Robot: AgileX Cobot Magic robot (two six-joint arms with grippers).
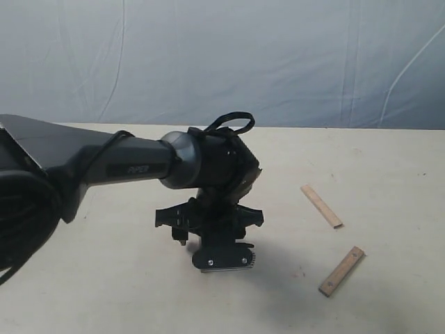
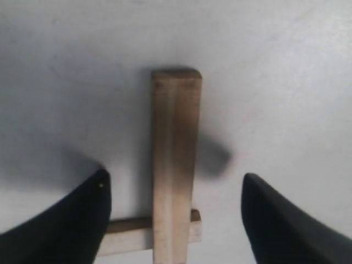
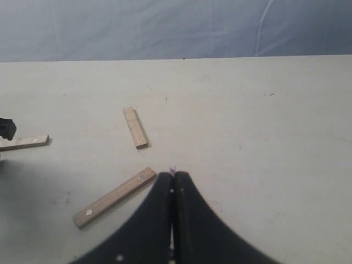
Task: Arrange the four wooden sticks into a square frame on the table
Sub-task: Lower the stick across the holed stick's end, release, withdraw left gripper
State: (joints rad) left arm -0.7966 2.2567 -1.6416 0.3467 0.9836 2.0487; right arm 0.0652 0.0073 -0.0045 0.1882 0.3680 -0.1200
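Observation:
In the left wrist view one wooden stick lies on the table, its near end resting across a second stick to make a corner. My left gripper hangs open over them, one finger on each side of the upper stick and neither touching it. From outside, the left gripper points down at the table's middle and hides both sticks. Two more sticks lie apart to the right. My right gripper is shut on nothing, high above the table.
The blue-grey cloth backdrop hangs behind the table's far edge. The left arm's dark body stretches in from the left. In the right wrist view another stick's end shows at the picture's edge beside a black part.

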